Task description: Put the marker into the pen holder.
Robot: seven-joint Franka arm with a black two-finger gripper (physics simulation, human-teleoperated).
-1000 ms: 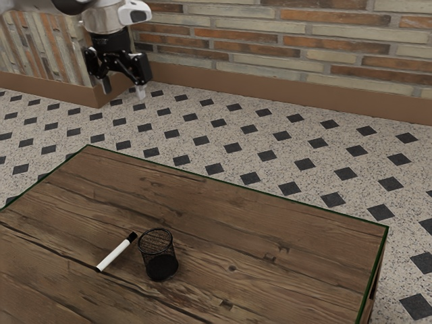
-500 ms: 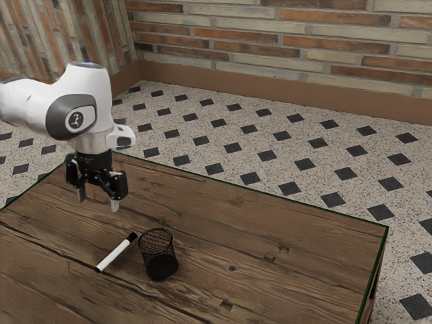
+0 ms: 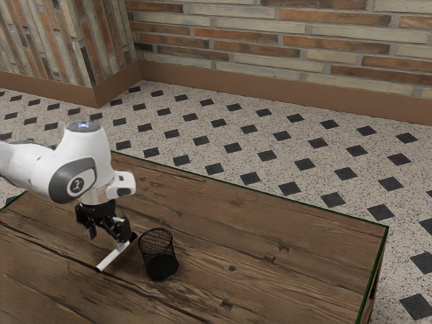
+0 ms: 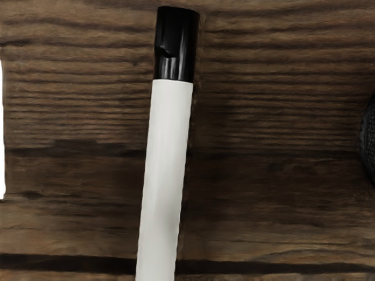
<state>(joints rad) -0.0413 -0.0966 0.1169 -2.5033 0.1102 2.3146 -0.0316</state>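
Reaching in with the arm (image 3: 79, 169) from the exterior view's left, and hovering low over the wooden tabletop (image 3: 297, 270). Pointing the fingers (image 3: 91, 233) down, keeping a wide gap between them and having hold of nothing. Spreading them above the capped end of the marker (image 3: 115, 258), with one overlapping that end in the exterior view. Being unable to tell about any contact there.

Seeing the marker lying flat on the tabletop, outside the pen holder (image 3: 160, 256). Following its white body slantwise in the exterior view, from a dark tip at the near left to the black cap (image 4: 176, 41) farther back and to the right. Looking straight down on cap and body in the wrist view, and catching a glossy highlight on the cap.

Finding the pen holder standing upright just beside the capped end, on the exterior view's right, and showing black mesh and a dark base. Noticing bare wood between marker and holder in the wrist view. Looking past the green edge (image 3: 304, 204) of the tabletop to a speckled floor (image 3: 270, 148) with dark diamonds, and on to a brick wall (image 3: 270, 34)
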